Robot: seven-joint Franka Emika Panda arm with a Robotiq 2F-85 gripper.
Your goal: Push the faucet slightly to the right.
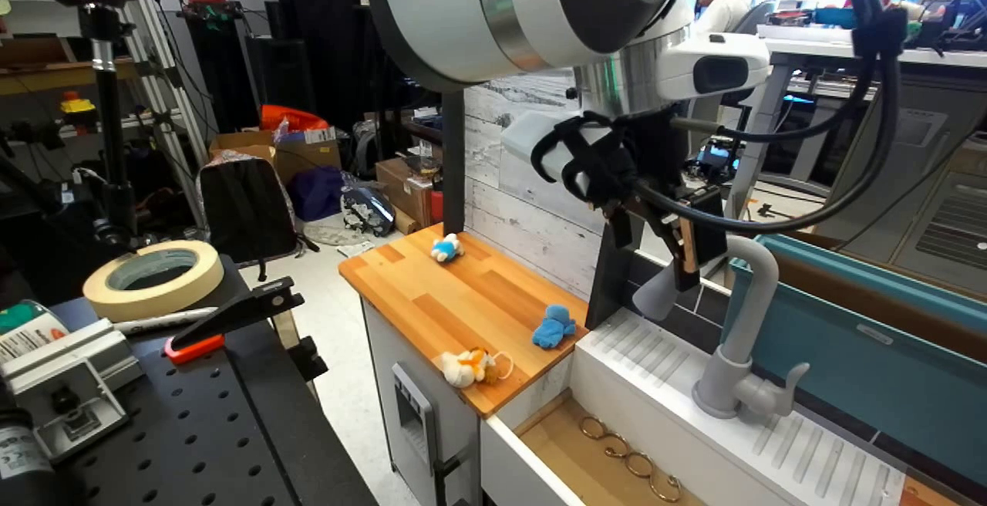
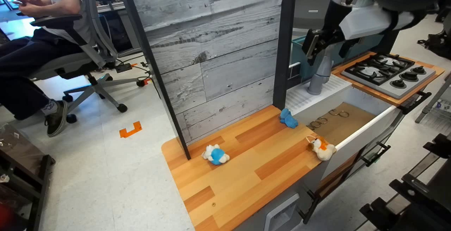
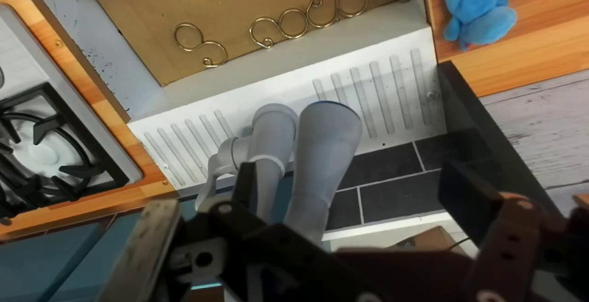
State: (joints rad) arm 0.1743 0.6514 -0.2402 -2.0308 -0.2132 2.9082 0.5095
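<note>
Nearest the camera, my hand (image 3: 349, 180) hangs with fingers wide apart, grasping nothing. Left to right beyond it come the stove (image 3: 46, 150), the faucet (image 3: 272, 136) upright on the white ledge (image 3: 294, 91), its spout (image 3: 326, 154) showing between my fingers, and a blue toy (image 3: 476, 9) on the worktop (image 3: 547, 30). I judge the faucet light, stiff and smooth, best nudged sideways at the spout without squeezing.

The faucet (image 1: 742, 336) stands between basin (image 1: 655, 433) and bin (image 1: 856, 375).
</note>
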